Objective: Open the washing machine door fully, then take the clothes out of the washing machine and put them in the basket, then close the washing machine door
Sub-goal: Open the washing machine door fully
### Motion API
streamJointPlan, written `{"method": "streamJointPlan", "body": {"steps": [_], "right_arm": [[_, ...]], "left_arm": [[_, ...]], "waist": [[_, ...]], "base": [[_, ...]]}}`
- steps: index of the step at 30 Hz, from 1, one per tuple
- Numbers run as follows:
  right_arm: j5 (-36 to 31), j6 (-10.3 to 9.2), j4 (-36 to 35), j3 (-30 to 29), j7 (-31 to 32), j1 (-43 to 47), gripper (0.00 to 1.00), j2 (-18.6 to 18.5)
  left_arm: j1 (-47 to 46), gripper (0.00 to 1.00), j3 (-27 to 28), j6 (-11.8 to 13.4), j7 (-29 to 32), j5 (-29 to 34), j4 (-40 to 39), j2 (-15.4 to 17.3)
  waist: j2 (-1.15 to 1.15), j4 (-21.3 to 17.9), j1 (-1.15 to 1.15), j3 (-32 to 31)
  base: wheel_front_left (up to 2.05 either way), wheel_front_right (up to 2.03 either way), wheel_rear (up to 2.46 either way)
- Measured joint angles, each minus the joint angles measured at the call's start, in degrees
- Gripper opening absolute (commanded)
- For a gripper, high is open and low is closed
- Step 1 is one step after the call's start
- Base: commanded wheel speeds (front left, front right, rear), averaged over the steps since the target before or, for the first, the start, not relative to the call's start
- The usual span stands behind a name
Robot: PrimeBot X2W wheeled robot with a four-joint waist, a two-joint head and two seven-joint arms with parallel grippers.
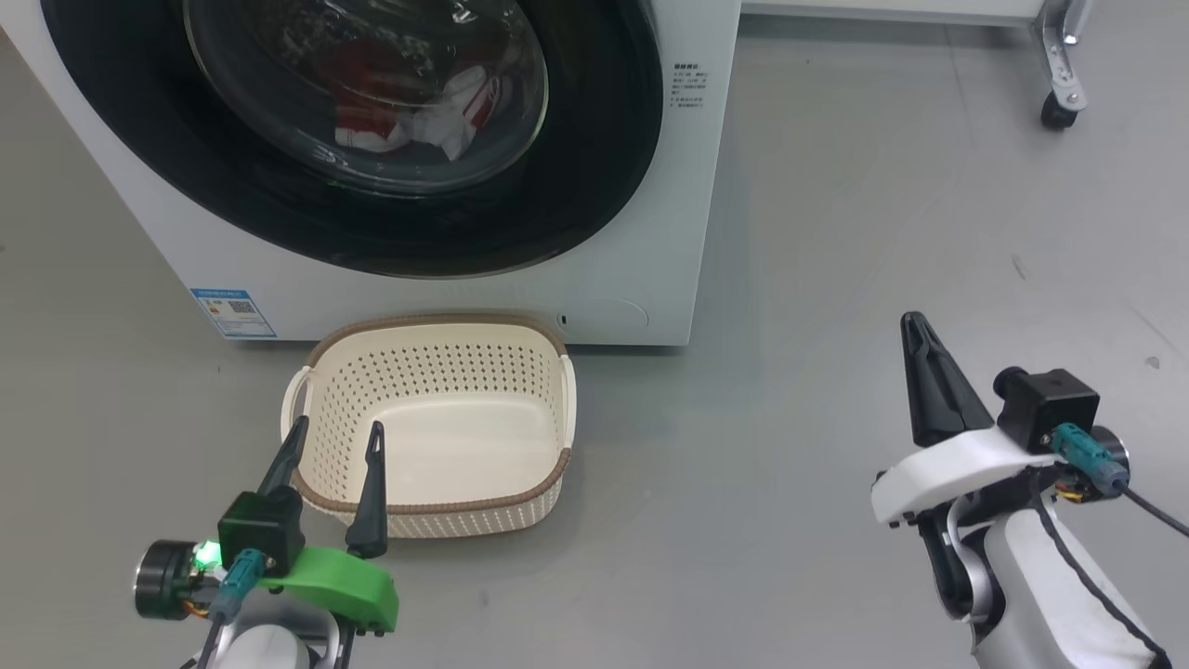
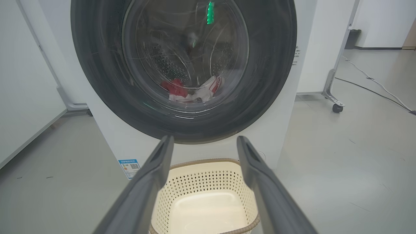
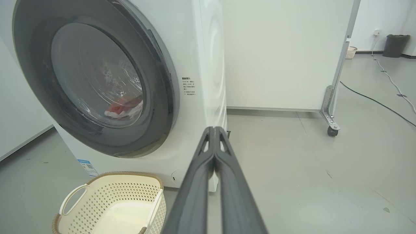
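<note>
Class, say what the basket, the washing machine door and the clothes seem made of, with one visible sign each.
The basket: likely moulded plastic, matt cream, given its regular holes; brown rim looks woven. The washing machine door: glossy black rim, probably plastic; clear centre seems glass, showing reflections. The clothes: soft fabric, crumpled.

Left gripper point(image 1: 339, 425): two long dark fingers spread wide in a V with nothing between them, rising from a green wrist mount point(image 1: 344, 585) that carries a black camera block point(image 1: 263, 527) just behind the base of the left finger. Right gripper point(image 1: 914, 321): fingers pressed together along their length into one tapering point, gripping nothing, set on a white wrist mount point(image 1: 947, 469). A second black camera block point(image 1: 1048, 407) sits to the right of the finger bases, and the pale forearm point(image 1: 1059, 595) runs back below them.
</note>
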Motion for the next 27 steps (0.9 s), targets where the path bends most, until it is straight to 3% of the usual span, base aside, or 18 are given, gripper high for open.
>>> {"method": "streamJointPlan", "body": {"steps": [6, 11, 21, 27], "right_arm": [[1.33, 0.94, -2.09, -1.77, 0.44, -3.97, 0.0, -0.23], [6.31, 2.03, -4.01, -4.82, 2.05, -7.98, 0.0, 0.4], [8.67, 2.52, -8.33, -8.04, 6.93, -20.77, 0.0, -2.07], [14.35, 2.53, -8.36, -10.57, 11.56, -27.72, 0.0, -1.9]], "left_arm": [[-1.87, 1.0, -0.23, -0.29, -0.14, -0.01, -0.97, -0.07], [-3.96, 1.0, -0.7, -0.55, -0.14, -0.01, -2.03, -0.13], [-8.57, 1.0, -2.42, -1.48, -0.14, -0.01, -3.33, -0.32], [-11.16, 1.0, -3.74, -1.53, -0.14, -1.14, -3.89, -0.43]], "waist": [[0.0, 0.98, 0.0, 3.54], [0.0, 1.96, 0.0, 6.85], [0.0, 4.32, 0.0, 14.22], [0.0, 6.04, 0.0, 18.63]], "base": [[0.0, 0.0, 0.0], [0.0, 0.0, 0.0], [0.0, 0.0, 0.0], [0.0, 0.0, 0.0]]}}
